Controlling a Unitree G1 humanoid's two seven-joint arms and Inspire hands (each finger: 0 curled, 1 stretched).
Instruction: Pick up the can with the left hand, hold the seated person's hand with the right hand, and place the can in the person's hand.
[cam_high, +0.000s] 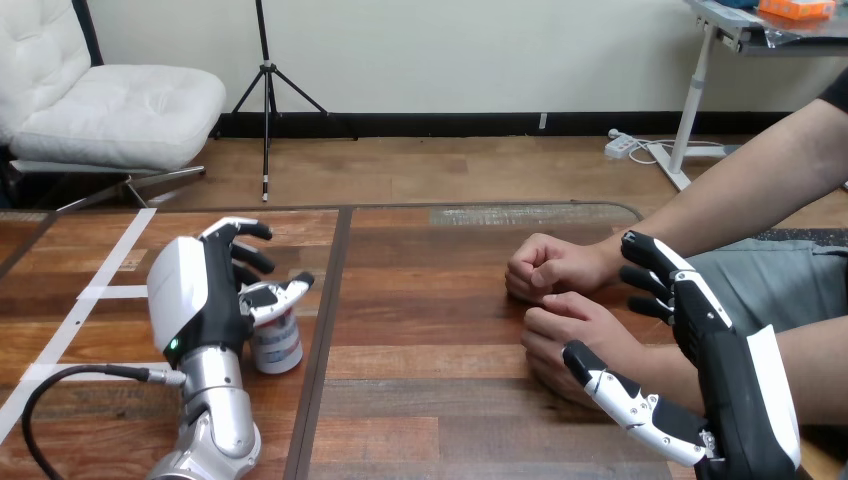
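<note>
Left hand (185, 295) curls round the can (277, 345); a loose grip could tip it on lifting. Right hand (740, 380) lies open beside the person's hand (580, 335), which is fisted; the can may find no palm.

A small cylindrical metal can (277, 345) stood upright on the left half of the brown wooden plank table (430, 420), the robot's black-and-white left hand (195, 300) just left of it, thumb before its top, fingers behind. At the table's right lay the person's two hands, the fist (548, 268) behind the nearer hand (575, 335). The robot's right hand (725, 370) stood right of them, the nearer wrist between its thumb and fingers.
</note>
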